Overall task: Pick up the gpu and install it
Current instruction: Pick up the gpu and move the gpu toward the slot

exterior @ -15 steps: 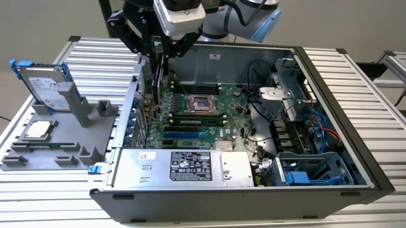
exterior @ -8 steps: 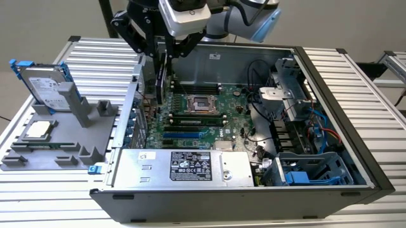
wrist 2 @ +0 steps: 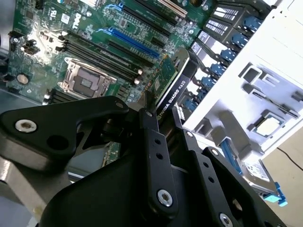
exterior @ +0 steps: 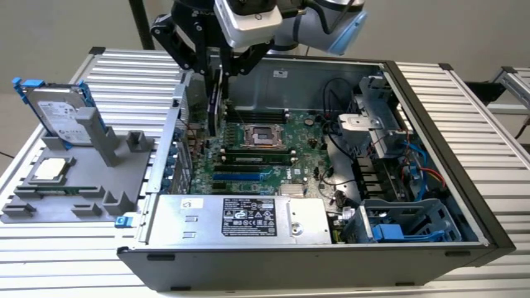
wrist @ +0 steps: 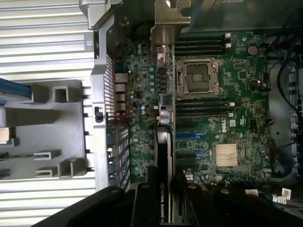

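**A:** Entry. Where is the gpu (exterior: 217, 102)?

**B:** Off the bench (exterior: 480, 124) and inside the open computer case (exterior: 431, 93). It hangs upright, edge down, over the motherboard (exterior: 273, 164) on the exterior view's left side, just beside the perforated rear wall (exterior: 177, 139).

**A:** End effector (exterior: 222, 69)?

**B:** Closed on the card. In the second wrist view one finger (wrist 2: 151, 142) presses the black shroud face and the other is against the opposite face.

**A:** Seated?

**B:** Not yet. In the exterior view the card still hangs well above the board, clear of the blue slot (wrist: 189, 137).

**A:** Risks?

**B:** My judgement is that misalignment is the main one. If the card's edge meets the slot lip off-line or tilted, pressing could flex the board or damage the contacts. The metal bracket could also catch on the rear wall, which is very close. The grip is on a smooth shroud, so the card may pivot under load.

**A:** Surroundings?

**B:** The processor socket (exterior: 263, 133) is near, on the far side. The hard drive (exterior: 62, 115) stands in the grey holder (exterior: 91, 186), well apart on the exterior view's left.
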Robot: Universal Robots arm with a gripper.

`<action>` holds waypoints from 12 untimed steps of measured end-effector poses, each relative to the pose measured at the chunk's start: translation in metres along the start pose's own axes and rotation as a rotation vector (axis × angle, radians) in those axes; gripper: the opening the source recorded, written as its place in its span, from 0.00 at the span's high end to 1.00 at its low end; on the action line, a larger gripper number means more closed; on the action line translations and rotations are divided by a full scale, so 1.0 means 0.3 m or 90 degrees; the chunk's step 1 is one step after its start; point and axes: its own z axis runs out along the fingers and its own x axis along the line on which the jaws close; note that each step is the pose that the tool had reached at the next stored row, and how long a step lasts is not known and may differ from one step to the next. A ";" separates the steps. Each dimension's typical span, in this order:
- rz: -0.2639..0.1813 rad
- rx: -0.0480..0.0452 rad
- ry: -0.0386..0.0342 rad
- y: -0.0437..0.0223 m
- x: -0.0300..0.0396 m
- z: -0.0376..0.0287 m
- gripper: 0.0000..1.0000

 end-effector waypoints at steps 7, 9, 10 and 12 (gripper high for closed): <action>0.000 0.0001 0.0000 0.001 -0.016 0.000 1.00; 0.000 0.0000 0.0000 0.001 -0.021 0.000 1.00; 0.000 0.0000 0.0000 0.002 -0.023 0.000 1.00; 0.000 0.0000 0.0000 0.002 -0.028 0.000 1.00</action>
